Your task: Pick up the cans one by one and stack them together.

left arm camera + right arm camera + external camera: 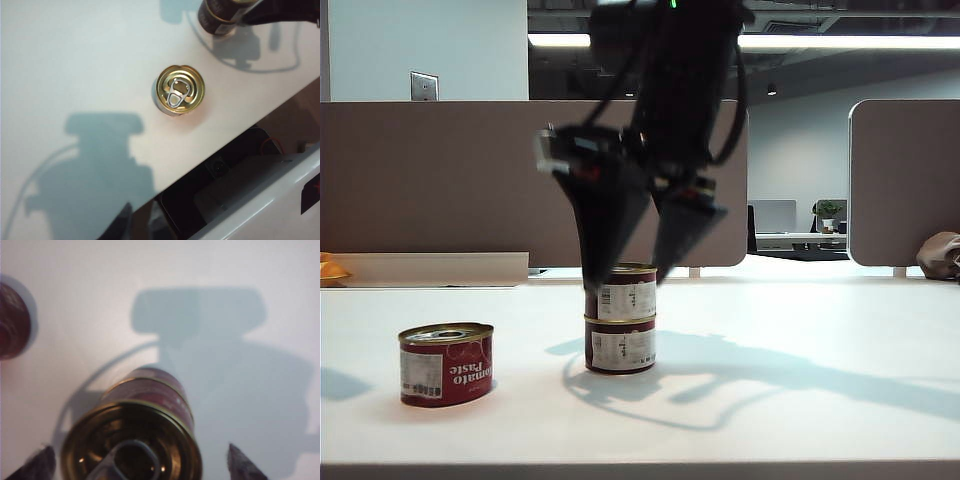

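Note:
Two dark maroon cans with white labels stand stacked mid-table, the upper can [627, 292] on the lower can [622, 346]. My right gripper [632, 272] hangs over the stack, open. One fingertip [35, 465] and the other fingertip [242, 465] flank the top can's gold lid [132, 440], each with a gap showing. The red Tomato Paste can [446, 363] stands alone to the left, and its pull-tab lid [180, 90] shows from above. Of my left gripper both fingertips show, well short of that can and high above the table.
A brown partition [440, 180] runs behind the table. An orange object [332, 270] lies at the far left. The table's front edge [235, 135] passes close to the red can, with dark robot parts beyond it. The stack [217, 17] is also seen from the left wrist.

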Robot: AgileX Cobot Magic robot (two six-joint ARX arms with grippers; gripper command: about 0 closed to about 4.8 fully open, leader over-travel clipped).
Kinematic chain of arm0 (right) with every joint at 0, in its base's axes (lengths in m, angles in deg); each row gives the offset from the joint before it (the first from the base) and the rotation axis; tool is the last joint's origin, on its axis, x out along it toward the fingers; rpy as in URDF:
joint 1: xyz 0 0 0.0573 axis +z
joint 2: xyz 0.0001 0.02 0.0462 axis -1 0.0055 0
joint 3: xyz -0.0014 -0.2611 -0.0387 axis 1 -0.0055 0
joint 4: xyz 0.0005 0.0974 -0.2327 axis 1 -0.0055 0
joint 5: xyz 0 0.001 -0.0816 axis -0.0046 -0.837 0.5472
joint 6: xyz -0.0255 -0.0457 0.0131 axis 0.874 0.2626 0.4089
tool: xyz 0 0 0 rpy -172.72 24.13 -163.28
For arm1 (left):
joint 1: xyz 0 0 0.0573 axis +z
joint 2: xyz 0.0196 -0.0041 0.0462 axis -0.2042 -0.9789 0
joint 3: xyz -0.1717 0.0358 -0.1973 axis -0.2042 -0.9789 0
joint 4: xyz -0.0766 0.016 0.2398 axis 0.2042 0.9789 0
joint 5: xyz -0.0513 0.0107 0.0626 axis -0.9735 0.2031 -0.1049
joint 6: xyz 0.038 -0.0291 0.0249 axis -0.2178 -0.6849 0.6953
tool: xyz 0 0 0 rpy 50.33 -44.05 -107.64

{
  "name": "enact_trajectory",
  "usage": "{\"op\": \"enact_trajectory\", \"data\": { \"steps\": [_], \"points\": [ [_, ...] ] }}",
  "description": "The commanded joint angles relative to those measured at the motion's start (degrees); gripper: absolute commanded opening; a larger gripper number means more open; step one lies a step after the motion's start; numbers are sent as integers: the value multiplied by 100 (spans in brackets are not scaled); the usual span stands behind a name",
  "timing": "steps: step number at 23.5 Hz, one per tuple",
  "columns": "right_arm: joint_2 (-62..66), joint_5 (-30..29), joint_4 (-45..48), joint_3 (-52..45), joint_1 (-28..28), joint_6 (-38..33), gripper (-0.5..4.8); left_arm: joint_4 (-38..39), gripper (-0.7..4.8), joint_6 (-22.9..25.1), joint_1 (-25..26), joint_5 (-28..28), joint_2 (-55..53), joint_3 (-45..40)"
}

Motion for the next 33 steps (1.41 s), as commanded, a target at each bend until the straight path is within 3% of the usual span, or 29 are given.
{"op": "enact_trajectory", "data": {
  "steps": [1,4,7,8,13,18,21,23,27,33],
  "points": [
    [-79,-4,-623,470,15,-258,440,-234,37,-42,-2,-396,-4,24],
    [-238,-7,-977,673,11,-382,310,-520,68,-42,-2,-553,-85,24],
    [-457,-122,-1331,726,15,-463,46,-664,114,-44,-2,-590,-243,24],
    [-529,-225,-1440,726,15,-463,-8,-678,123,-42,-2,-601,-299,24],
    [-1067,-350,-1971,723,24,-463,-6,-793,128,-31,-2,-597,-850,24],
    [-1886,-350,-2214,721,98,-544,-6,-1078,290,4,-4,-684,-1537,24],
    [-2546,-352,-2251,721,197,-833,-6,-1235,312,7,-2,-682,-1965,24],
    [-3067,-350,-2358,721,232,-1097,-6,-1364,354,4,-44,-682,-2194,26],
    [-3917,-323,-2367,721,520,-1521,-6,-1626,387,2,-411,-654,-2468,28],
    [-4848,-42,-2457,719,586,-1871,-6,-1871,406,-39,-1207,291,-2911,28]
  ]
}}
